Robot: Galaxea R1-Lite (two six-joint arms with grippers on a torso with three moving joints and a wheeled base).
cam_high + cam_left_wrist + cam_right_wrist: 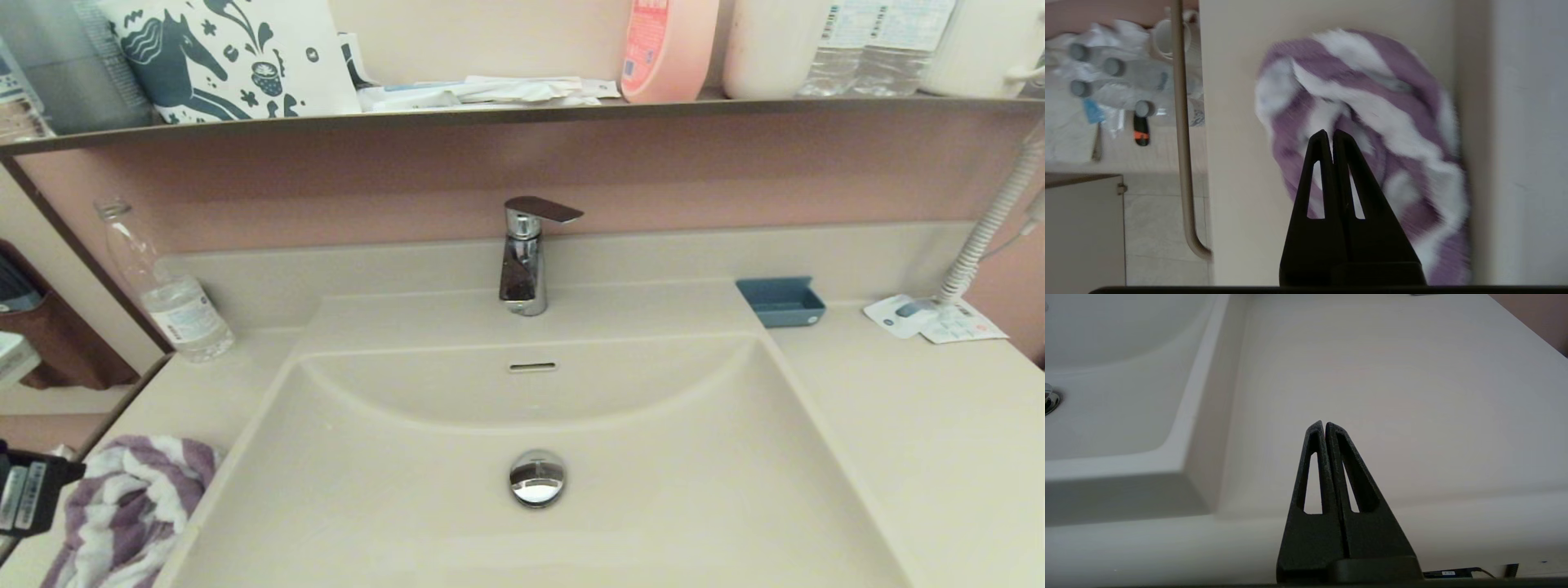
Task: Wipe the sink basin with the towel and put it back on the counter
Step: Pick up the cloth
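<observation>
The purple-and-white striped towel [122, 514] lies crumpled on the counter [914, 425] at the near left, beside the basin's left rim. The cream sink basin [392, 490] holds nothing but its chrome drain plug [536, 478] and overflow slot [532, 367]. In the left wrist view my left gripper [1331, 132] hangs over the towel [1372, 122], shut, with nothing between its fingers. In the right wrist view my right gripper [1324, 424] is shut and empty over the counter [1392, 375], to the right of the basin [1106, 396]; it does not show in the head view.
A chrome faucet [526, 253] stands behind the basin. A small blue tray [781, 300], paper cards [931, 318] and a coiled cord [992, 220] are at the back right. A water bottle [167, 286] stands back left. The shelf above holds a horse-print bag [229, 57] and bottles.
</observation>
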